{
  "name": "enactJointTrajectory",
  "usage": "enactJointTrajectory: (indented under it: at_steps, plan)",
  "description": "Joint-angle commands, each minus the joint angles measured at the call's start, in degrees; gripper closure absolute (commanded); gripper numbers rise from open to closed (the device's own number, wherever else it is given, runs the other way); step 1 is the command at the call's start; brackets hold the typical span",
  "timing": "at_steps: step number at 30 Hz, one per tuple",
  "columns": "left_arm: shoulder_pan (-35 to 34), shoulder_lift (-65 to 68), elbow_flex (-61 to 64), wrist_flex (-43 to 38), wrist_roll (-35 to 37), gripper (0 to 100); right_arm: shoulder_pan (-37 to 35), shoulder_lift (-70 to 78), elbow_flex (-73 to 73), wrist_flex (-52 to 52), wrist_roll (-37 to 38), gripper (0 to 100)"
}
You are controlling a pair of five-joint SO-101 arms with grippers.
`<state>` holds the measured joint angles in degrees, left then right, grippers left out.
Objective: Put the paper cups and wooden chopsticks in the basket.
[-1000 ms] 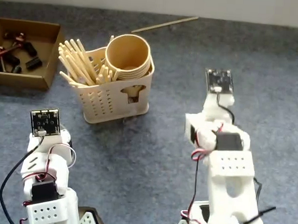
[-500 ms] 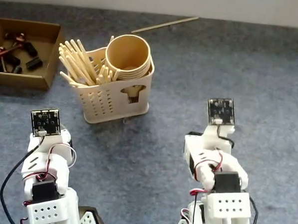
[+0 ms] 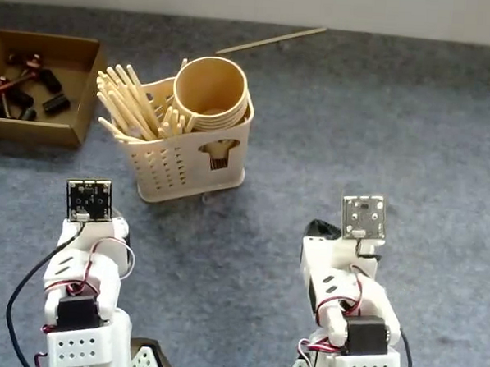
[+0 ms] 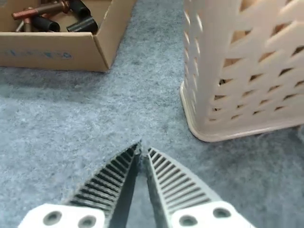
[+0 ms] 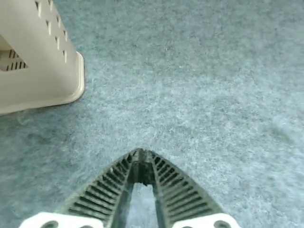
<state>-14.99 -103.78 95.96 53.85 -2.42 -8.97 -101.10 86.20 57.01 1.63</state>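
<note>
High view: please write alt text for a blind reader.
A cream slotted basket on grey carpet holds stacked paper cups and many wooden chopsticks. One chopstick lies on the carpet beyond it, a cardboard box of small parts sits beside it, and the left arm and right arm stand in front.

Two white plastic arms (image 3: 84, 265) folded low, side by side.
Ribbed black jaws pressed together on the left gripper (image 4: 141, 151) and the right gripper (image 5: 141, 156).

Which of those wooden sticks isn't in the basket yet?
The lone chopstick lying flat on the carpet beyond the basket; the other chopsticks lean bundled inside it.
</note>
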Motion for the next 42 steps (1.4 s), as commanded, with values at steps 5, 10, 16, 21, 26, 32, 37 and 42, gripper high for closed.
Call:
enactJointTrajectory:
  at_steps: [5,10,16,21,26,32,37,42]
  plan:
    - [2.24,0.22,1.19,7.74,-0.18,99,-0.31,-3.82,2.15,4.26,-0.44,99.3]
    - [1.89,-0.13,1.19,9.14,-0.18,99,-0.31,-4.18,7.34,6.11,-0.44,99.3]
    - [2.24,0.31,1.19,9.49,0.0,99,-0.31,-4.18,10.33,2.15,-0.44,99.3]
    - [1.98,0.22,1.19,20.48,-0.18,99,-0.04,-4.18,16.04,-1.45,-0.09,99.3]
    - [1.89,-0.13,1.19,23.56,-0.18,99,1.45,-4.09,17.19,-1.27,0.09,99.3]
    - [1.89,-0.13,1.19,23.56,-0.18,99,-2.95,-4.09,17.1,7.34,0.09,99.3]
    - [1.89,-0.13,1.19,23.56,-0.18,99,-6.81,-4.09,17.1,8.48,0.0,99.2]
    - [2.07,-0.13,1.19,23.47,-0.18,99,-7.34,-4.0,17.19,11.65,0.18,99.2]
